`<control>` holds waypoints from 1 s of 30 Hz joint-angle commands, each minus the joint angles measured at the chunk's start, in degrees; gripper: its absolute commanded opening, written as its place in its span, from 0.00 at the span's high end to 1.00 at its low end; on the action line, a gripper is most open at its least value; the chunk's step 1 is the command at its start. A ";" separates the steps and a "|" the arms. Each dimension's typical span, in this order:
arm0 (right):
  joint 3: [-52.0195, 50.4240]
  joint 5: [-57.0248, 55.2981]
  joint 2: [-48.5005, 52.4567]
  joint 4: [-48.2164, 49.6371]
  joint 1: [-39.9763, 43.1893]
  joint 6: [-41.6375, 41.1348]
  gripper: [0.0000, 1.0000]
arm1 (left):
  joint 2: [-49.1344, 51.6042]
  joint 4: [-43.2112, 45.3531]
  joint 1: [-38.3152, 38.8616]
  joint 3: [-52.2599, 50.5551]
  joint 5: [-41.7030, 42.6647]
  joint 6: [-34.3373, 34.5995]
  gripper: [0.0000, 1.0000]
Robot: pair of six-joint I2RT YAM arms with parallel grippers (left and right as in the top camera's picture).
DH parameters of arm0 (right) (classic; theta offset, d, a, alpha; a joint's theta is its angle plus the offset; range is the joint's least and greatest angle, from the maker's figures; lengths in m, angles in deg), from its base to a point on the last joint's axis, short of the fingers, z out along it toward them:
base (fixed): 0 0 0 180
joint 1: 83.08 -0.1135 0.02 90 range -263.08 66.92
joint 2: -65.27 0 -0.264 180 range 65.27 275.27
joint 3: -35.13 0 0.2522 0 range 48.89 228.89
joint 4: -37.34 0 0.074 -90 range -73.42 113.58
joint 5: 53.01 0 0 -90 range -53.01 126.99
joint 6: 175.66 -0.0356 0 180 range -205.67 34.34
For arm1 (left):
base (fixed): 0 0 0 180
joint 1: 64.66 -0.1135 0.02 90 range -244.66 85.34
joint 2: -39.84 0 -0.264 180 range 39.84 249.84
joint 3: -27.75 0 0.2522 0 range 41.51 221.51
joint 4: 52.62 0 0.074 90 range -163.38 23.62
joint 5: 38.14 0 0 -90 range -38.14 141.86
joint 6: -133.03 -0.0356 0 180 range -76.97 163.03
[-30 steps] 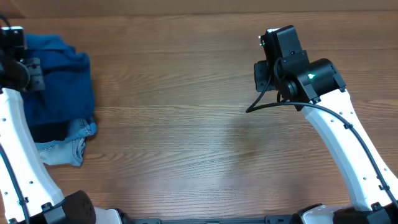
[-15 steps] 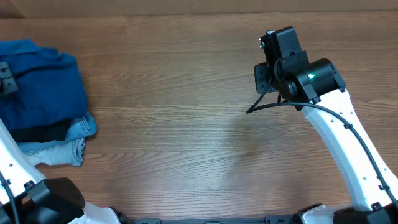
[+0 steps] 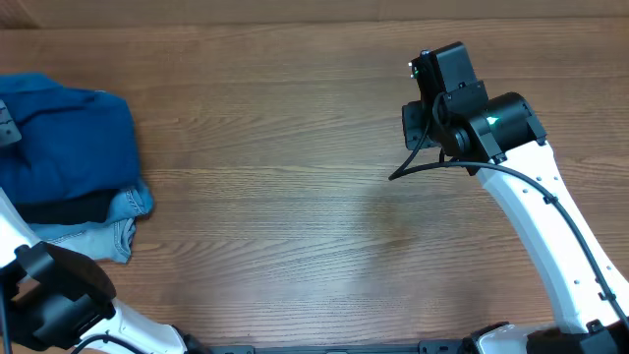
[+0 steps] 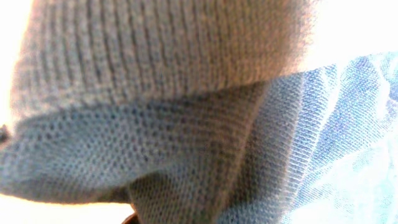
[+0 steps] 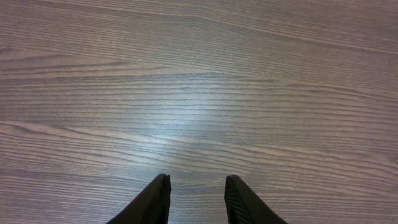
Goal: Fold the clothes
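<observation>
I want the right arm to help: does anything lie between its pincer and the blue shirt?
Nothing visible: only bare table separates the right pincer from the shirt, piled on a black garment and jeans at left.

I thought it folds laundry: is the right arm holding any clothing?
No, the right gripper has its fingers apart over the bare wooden table, with no cloth between them.

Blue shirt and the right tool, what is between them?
Nothing. The overhead view shows only bare wooden table between the blue shirt and the right tool.
</observation>
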 commanded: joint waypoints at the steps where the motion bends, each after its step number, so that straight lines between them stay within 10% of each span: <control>1: 0.74 0.76 -1.66 0.17 0.35 0.04 0.67 | 0.26 1.11 -1.79 1.86 -2.29 0.48 0.81; 4: 0.74 0.92 -1.66 0.15 0.35 0.04 0.67 | 0.26 1.73 -3.30 1.86 -2.75 2.21 0.00; 16: 0.72 1.66 -1.66 0.15 0.35 -0.15 0.65 | 0.26 1.90 -6.47 1.86 16.26 6.19 0.00; 25: 0.74 5.51 -1.51 9.55 0.81 -0.15 0.09 | -0.04 -1.79 2.51 1.88 26.58 5.40 0.00; 30: 0.72 8.74 1.62 13.29 3.61 -0.11 0.00 | -0.04 -2.71 15.32 1.88 18.82 6.88 0.00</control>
